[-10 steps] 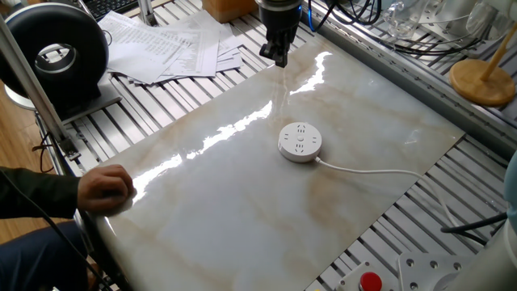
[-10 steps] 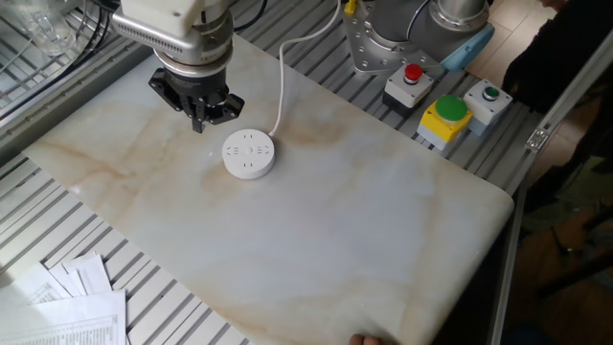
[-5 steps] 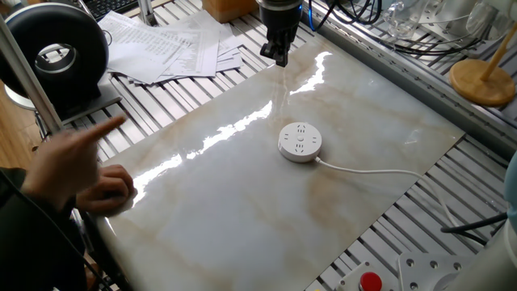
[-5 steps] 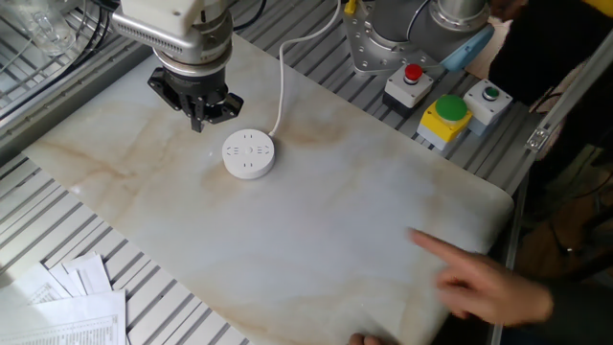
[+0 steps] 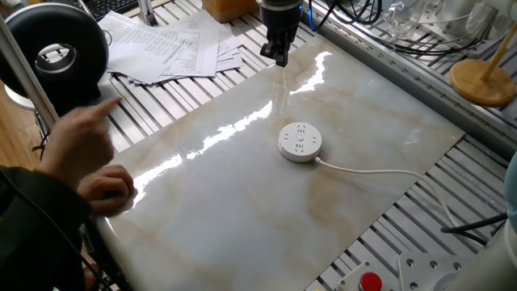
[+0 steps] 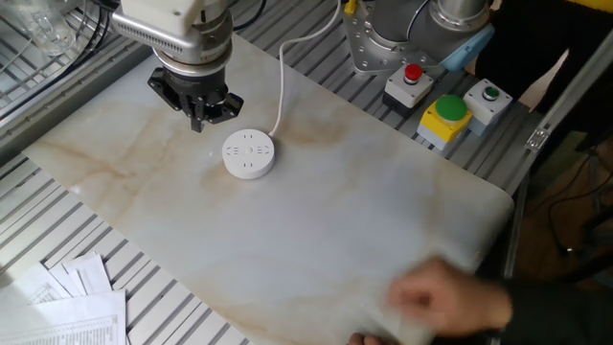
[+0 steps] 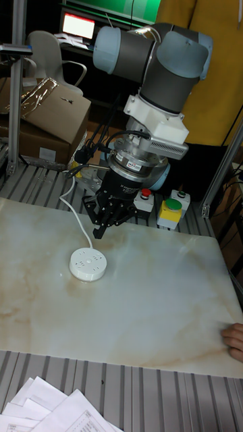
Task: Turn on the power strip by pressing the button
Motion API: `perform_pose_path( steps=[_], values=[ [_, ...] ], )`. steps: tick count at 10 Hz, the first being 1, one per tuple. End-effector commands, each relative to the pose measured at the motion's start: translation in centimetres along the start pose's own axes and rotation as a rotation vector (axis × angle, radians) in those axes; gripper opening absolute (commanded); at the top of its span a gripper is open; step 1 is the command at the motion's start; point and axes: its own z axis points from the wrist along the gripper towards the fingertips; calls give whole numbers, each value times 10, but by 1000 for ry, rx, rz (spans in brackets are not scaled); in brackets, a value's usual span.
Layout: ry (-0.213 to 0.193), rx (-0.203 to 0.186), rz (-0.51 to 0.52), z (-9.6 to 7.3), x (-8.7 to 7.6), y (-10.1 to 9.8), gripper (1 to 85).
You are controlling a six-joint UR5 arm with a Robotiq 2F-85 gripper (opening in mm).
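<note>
The power strip (image 5: 300, 141) (image 6: 248, 153) (image 7: 88, 264) is a round white puck with grey slots, lying flat on the marble slab (image 5: 242, 202). Its thin white cord (image 5: 380, 170) (image 6: 282, 77) runs off the slab's edge. I cannot pick out the button on it. My gripper (image 5: 279, 56) (image 6: 200, 121) (image 7: 99, 231) hangs over the slab a short way beyond the puck, not touching it. Its dark fingers point down and meet at the tips, holding nothing.
A person's raised hand (image 5: 81, 145) hovers at the slab's left edge, with another hand (image 5: 109, 187) resting on it. It shows blurred in the other fixed view (image 6: 450, 297). Loose papers (image 5: 161, 44) lie behind. Button boxes (image 6: 448, 115) stand by the arm's base.
The person's hand rose beside the slab's edge and keeps shifting there. My gripper and the power strip have not moved.
</note>
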Motion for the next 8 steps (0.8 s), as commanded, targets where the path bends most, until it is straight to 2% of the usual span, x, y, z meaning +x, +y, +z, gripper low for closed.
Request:
perform_pose_path(
  steps=[1,4,5,8],
  values=[
    [-6,-7,1,-1,-1,1,13],
    [4,1,-9,-2,1,-1,13],
    [9,-53,33,-2,2,13,13],
    [30,-68,38,-3,8,16,13]
  ],
)
